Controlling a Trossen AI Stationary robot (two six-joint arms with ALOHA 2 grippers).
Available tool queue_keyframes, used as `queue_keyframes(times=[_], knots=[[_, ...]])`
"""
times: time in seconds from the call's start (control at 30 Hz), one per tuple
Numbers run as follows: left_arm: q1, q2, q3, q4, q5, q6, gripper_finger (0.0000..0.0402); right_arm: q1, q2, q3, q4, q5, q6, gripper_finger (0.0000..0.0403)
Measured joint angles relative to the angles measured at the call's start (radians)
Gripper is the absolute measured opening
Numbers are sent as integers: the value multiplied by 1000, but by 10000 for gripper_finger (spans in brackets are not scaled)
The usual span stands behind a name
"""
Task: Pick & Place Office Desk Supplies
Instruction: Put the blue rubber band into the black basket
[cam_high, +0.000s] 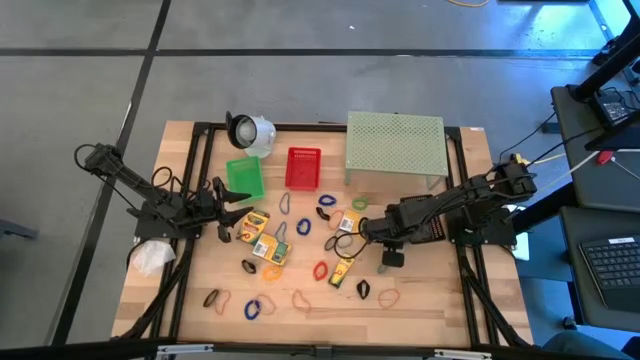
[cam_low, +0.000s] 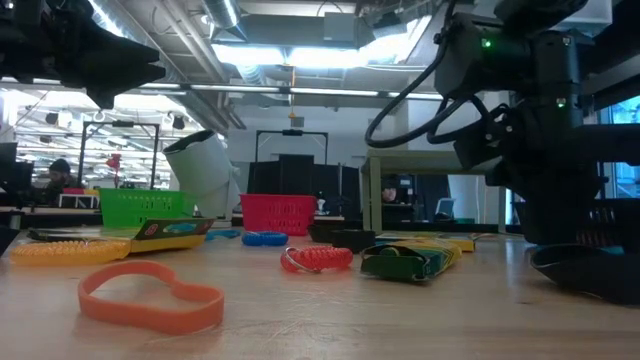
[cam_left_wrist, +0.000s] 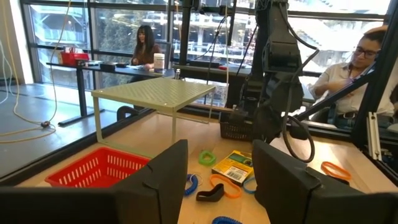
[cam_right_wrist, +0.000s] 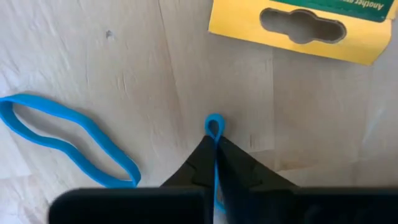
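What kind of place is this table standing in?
Probably a robotics lab in an open office: exposed ceiling ducts, a person at a desk by big windows, and a keyboard beside the wooden table.

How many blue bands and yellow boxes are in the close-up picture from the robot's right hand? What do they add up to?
Blue bands: 2, the loose blue band on the table and the pinched blue band in the shut right hand
Yellow boxes: 1, the yellow box
Total: 3
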Motion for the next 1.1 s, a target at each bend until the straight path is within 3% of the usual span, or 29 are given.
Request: queue_keyframes(times=[0.33, 0.57, 0.87, 1.1], knots=[[0, 0, 0, 0, -1, 1, 174, 2, -3, 0, 5, -18, -1, 3], [0, 0, 0, 0, -1, 1, 175, 1, 2, 72, -38, -4, -36, 1], [0, 0, 0, 0, -1, 1, 175, 1, -21, 212, -253, 100, -29, 0], [0, 0, 0, 0, -1, 0, 174, 0, -139, 223, -329, 170, 84, 0]])
